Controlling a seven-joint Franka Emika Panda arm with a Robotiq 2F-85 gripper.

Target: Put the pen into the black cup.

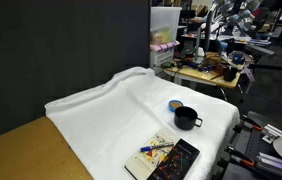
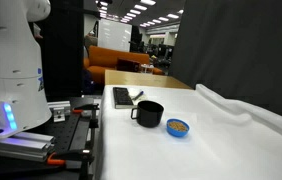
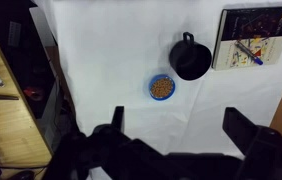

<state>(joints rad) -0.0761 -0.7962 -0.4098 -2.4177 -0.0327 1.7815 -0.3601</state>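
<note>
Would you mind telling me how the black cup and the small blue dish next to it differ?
The black cup is taller and wider, with a side handle; the blue dish is low and handleless. The cup's inside looks dark; the dish's middle is orange-brown. The cup stands nearer the book than the dish does. Both are round and sit on the white cloth.

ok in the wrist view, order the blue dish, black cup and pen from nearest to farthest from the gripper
1. blue dish, just ahead of the open gripper.
2. black cup, beyond the dish, slightly picture-right.
3. pen, farthest, on the book at the picture's upper right.
</note>
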